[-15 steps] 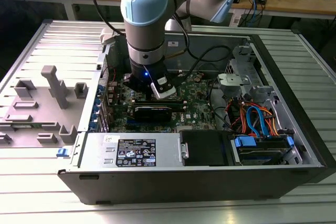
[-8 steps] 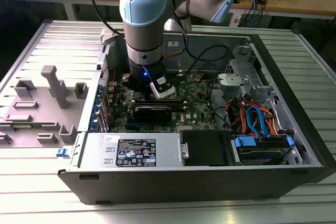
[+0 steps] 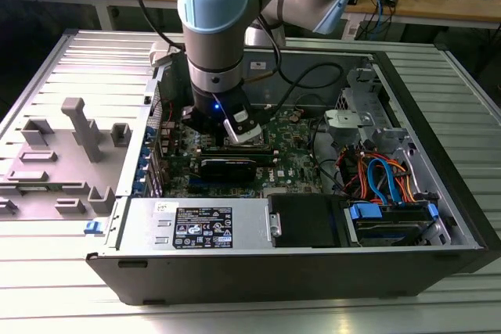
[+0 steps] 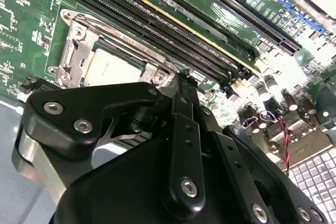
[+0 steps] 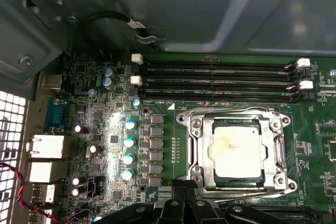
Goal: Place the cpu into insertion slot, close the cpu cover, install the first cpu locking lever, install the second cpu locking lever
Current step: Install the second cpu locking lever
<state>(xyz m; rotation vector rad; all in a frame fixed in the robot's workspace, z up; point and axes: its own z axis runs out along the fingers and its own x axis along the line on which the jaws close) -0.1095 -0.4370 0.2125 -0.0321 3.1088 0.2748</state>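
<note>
Here, the cpu (image 5: 237, 150) sits seated in its socket on the green motherboard (image 5: 157, 103), its silvery top showing through the window of the cpu cover (image 5: 275, 145), which lies flat around it. In both wrist views the socket is just beyond the gripper's tip, with the long black memory slots (image 5: 215, 82) farther out past it. The gripper (image 4: 184, 90) hovers close over the socket's near edge (image 4: 157, 74), its black fingers (image 4: 181, 129) drawn together and holding nothing. In the exterior view the arm (image 3: 215, 29) reaches down into the open computer case (image 3: 438, 193), which rests on a ribbed metal table (image 3: 94, 60).
</note>
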